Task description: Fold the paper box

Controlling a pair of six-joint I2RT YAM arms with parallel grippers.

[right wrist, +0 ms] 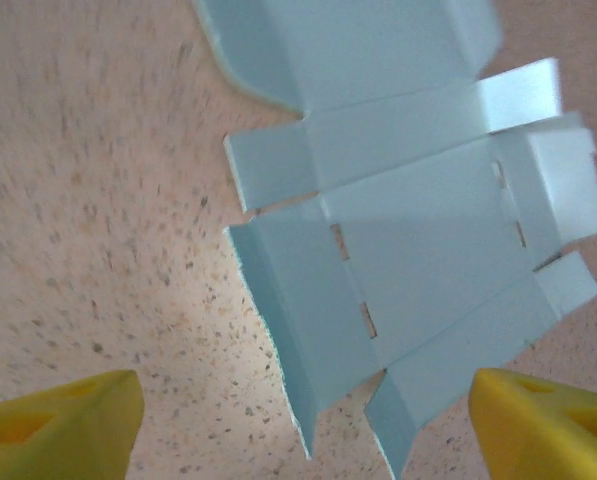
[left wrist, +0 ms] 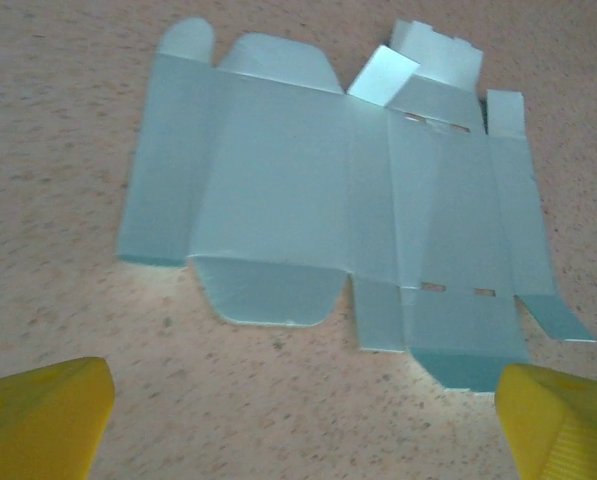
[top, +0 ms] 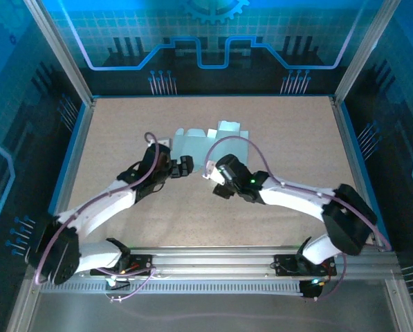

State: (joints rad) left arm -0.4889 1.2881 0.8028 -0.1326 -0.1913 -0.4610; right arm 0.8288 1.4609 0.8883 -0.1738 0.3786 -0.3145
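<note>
The paper box is a pale blue flat cut-out sheet lying on the speckled table, with a flap at its far right end folded upward. My left gripper hovers just short of the sheet's near edge. In the left wrist view the sheet spreads ahead of the left gripper, whose yellow fingertips stand wide apart and open. My right gripper is at the sheet's near right corner. In the right wrist view it is open, and the sheet has raised near flaps reaching toward the gap.
The speckled tabletop is bounded by a metal frame and blue patterned walls. Both arm bases sit on the rail at the near edge. Bare table lies to the left and right of the sheet.
</note>
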